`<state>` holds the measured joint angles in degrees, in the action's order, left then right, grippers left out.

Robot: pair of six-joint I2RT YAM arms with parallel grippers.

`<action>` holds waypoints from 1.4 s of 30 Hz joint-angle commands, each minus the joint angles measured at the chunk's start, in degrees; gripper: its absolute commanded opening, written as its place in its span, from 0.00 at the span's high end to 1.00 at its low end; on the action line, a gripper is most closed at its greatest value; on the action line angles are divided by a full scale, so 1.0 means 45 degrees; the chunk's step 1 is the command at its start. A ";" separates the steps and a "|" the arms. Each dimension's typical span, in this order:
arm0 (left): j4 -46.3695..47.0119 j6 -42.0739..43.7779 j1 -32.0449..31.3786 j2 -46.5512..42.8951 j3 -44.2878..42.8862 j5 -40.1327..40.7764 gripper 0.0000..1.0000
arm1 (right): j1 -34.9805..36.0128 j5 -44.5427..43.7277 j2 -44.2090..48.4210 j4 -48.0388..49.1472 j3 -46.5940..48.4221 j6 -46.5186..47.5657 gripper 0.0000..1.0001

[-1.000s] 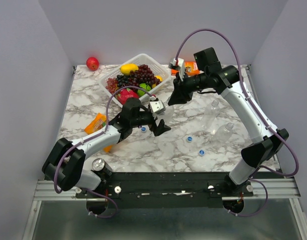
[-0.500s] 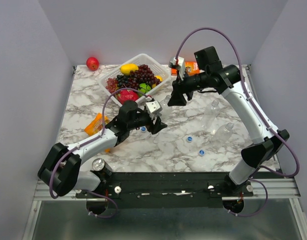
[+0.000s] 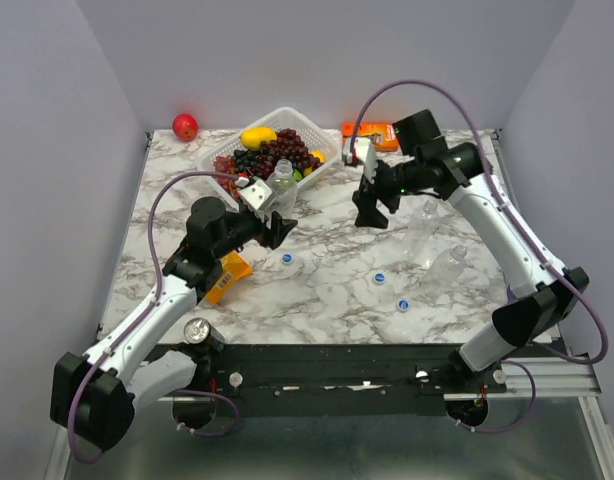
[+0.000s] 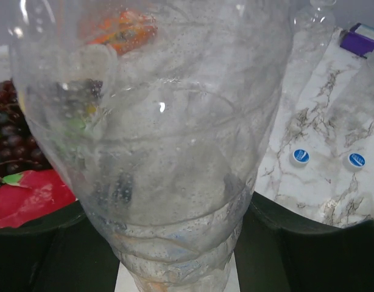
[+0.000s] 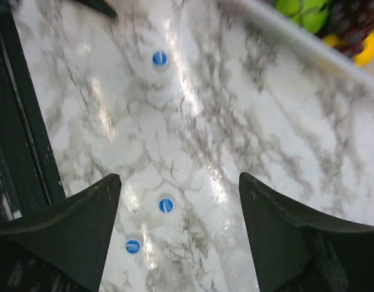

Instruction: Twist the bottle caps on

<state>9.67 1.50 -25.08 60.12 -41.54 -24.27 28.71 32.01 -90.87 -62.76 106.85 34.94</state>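
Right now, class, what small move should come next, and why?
Probably lower the right gripper onto the nearest blue cap. Its jaws stand open and empty, the left gripper holds an uncapped bottle, and all three caps lie loose on the marble table.

blue caps (image 3: 379, 277) (white marks), clear ribbed bottle (image 4: 162, 152), grey-veined marble table (image 3: 317, 300)

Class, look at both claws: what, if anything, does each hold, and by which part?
The left claw grips a small clear ribbed plastic bottle low on its body; the right claw is open and holds nothing.
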 commanded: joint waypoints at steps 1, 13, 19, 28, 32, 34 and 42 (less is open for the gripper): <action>-0.1132 -0.0078 0.0026 -0.1132 -0.0201 0.1370 1.00 | -0.0032 -0.2494 -0.0724 -0.0079 -0.2880 0.2372 0.19; -0.1271 -0.0293 0.0417 -0.0899 -0.0300 0.1273 1.00 | 0.0396 -0.4261 -0.0121 0.2851 -0.8131 0.5926 0.26; -0.1075 -0.0645 0.0515 -0.0781 -0.0223 0.1253 1.00 | 0.0924 -0.4652 -0.0060 0.4161 -0.9602 0.6435 0.26; -0.1134 -0.0743 0.0554 -0.0918 0.0031 0.1273 1.00 | 0.1315 -0.4809 -0.0334 0.4943 -1.0637 0.7079 0.30; -0.1153 -0.0704 0.0593 -0.0879 0.0012 0.1311 1.00 | 0.1374 -0.4945 -0.0314 0.5254 -1.1204 0.7489 0.33; -0.1173 -0.0684 0.0612 -0.0879 -0.0027 0.1312 1.00 | 0.1374 -0.5003 -0.0411 0.5275 -1.1321 0.7510 0.33; -0.1114 -0.0781 0.0632 -0.0782 0.0032 0.1234 1.00 | 0.1433 -0.4887 -0.0627 0.5510 -1.1107 0.7138 0.39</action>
<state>3.51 -1.13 -22.57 56.58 -41.69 -19.66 34.54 10.52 -92.38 -39.70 56.42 67.09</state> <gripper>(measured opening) 0.681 0.622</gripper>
